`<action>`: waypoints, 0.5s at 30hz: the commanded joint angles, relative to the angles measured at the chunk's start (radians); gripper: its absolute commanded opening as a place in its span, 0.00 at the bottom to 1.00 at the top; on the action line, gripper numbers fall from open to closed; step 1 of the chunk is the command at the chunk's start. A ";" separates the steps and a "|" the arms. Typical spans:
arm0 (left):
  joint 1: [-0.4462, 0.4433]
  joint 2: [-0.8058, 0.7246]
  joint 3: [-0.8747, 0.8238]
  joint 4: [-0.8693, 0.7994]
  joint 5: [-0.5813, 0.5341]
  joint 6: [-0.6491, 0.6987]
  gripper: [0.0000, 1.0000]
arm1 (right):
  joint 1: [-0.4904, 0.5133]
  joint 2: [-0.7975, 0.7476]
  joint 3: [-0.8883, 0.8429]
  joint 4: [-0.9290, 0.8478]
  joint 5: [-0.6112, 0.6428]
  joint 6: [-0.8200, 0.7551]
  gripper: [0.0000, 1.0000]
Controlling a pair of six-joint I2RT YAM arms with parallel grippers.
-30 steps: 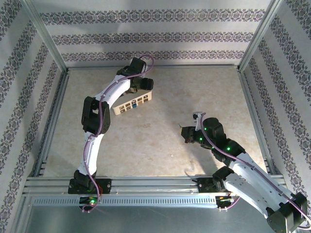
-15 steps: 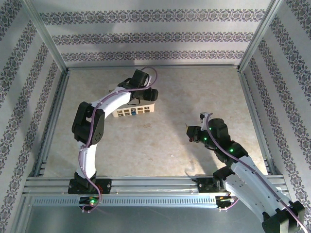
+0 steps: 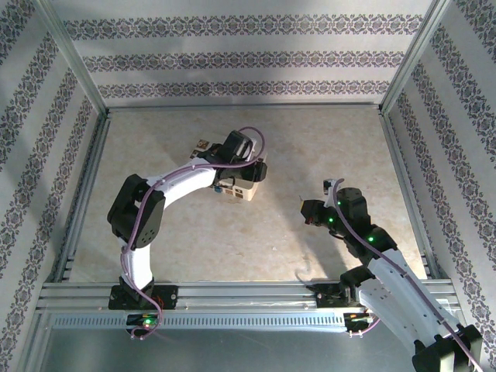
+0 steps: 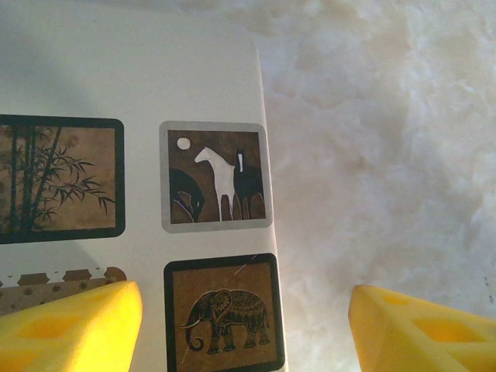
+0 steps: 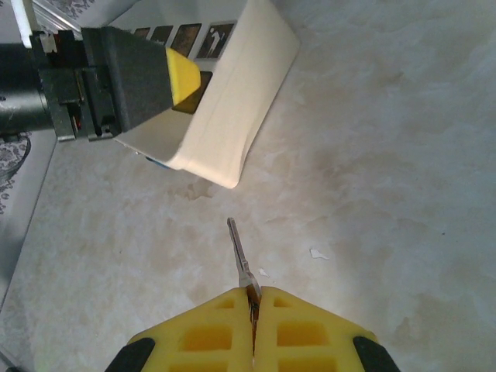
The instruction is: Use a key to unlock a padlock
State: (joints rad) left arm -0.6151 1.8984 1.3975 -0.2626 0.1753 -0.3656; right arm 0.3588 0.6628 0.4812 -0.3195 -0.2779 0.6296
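From my station I count two grippers: the left gripper [image 4: 244, 329] and the right gripper [image 5: 253, 298]. One cream box [image 3: 242, 191], one key [image 5: 239, 252], one blue padlock [image 3: 220, 187]. On the box's face, close up, I count four picture tiles [image 4: 215, 177].

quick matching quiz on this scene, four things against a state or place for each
Things:
1 key
2 cream box
3 left pincer
4 right pincer

States:
a open, straddling the box's edge
b pinched, tip sticking out
c shut
d bears picture tiles

Pairs: 1-b; 2-d; 3-a; 4-c
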 commanded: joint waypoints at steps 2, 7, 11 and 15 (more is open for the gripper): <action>-0.043 0.003 -0.052 0.022 0.059 -0.073 0.71 | -0.013 0.002 -0.007 -0.005 -0.015 0.010 0.01; -0.055 0.016 -0.031 0.041 0.101 -0.092 0.71 | -0.013 0.006 -0.001 -0.011 -0.020 0.012 0.01; -0.054 -0.027 -0.008 0.038 0.115 -0.084 0.72 | -0.015 0.009 0.003 -0.015 -0.027 0.010 0.01; -0.048 -0.102 0.011 0.013 0.128 -0.053 0.75 | -0.015 0.019 0.011 -0.009 -0.035 0.010 0.01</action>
State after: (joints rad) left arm -0.6491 1.8744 1.3808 -0.2195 0.2596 -0.4274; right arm 0.3550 0.6777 0.4812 -0.3260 -0.2905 0.6296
